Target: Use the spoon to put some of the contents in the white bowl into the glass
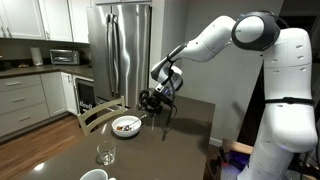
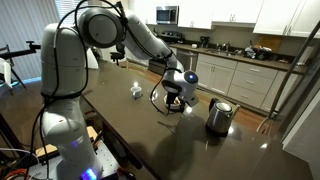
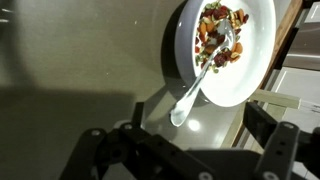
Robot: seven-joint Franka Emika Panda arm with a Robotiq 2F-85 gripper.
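Note:
The white bowl [image 3: 250,80] sits on the dark table, top right in the wrist view, and also shows in an exterior view [image 1: 126,131]. It holds the contents [image 3: 213,22], small brownish bits. The spoon [image 3: 200,80] lies with its head in the contents and its handle sticking out over the rim towards my gripper. My gripper [image 3: 185,150] is open and empty, with a finger on either side of the handle end, well above the table [image 1: 153,100]. The glass [image 1: 104,155] stands upright nearer the table's front, apart from the bowl, and also shows in an exterior view [image 2: 137,90].
A steel kettle [image 2: 219,116] stands on the table beside my gripper. A white cup [image 1: 97,175] sits at the table's near edge by the glass. A wooden chair [image 1: 98,115] stands at the table's far side, with a steel fridge [image 1: 125,45] behind it.

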